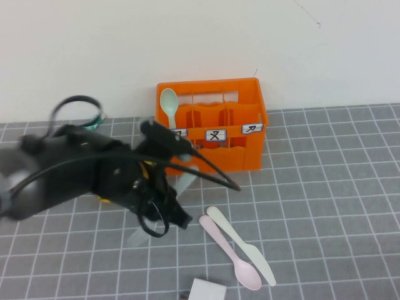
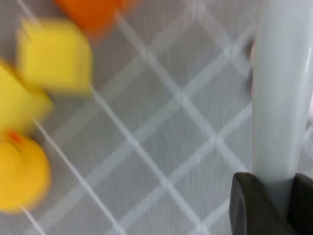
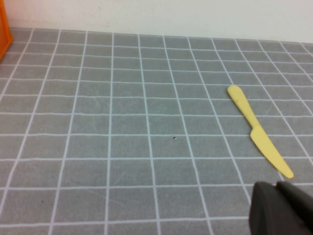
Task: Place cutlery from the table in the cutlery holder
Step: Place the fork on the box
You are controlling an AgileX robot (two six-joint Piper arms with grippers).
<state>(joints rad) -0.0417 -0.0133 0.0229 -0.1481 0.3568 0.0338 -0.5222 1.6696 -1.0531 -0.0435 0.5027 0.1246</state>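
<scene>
So the left gripper (image 1: 178, 215) was up a bit above the table (image 1: 325, 187), just near-left of the cutlery holder (image 1: 212, 125), w/ its fingers (image 2: 254, 205) clamped on the handle of the grey fork (image 2: 281, 88). The wrist cam showed the pale shaft running straight out from btwn the dark pads, so that's a real pinch, not a hover. In the high view the fork (image 1: 185, 178) was mostly hidden behind the arm, only the ends poked out, one toward the crate and one toward the near left. It was prob grabbed near the middle so one end can drop into a compartment, but that's my guess. The mint green spoon (image 1: 169, 103) stood upright in the crate's far-left compartment, bowl up above the rim, so one of four looked done. The pale pink spoon (image 1: 230, 253) and cream-white knife (image 1: 240, 245) lay side by side on the table, near and a bit right of the gripper, touching or v close, angled the same way, both left to do. The right gripper (image 3: 281, 210) sat parked off to the right, out of the high view, jaws pressed together on nothing, its cam just looking across the tiles at a yellow knife (image 3: 259, 132). There were yellow blobs and sth orange (image 2: 93, 14) in the left wrist cam, too smeared to say what. A white thing (image 1: 207, 291) sat at the near edge, idk what.
</scene>
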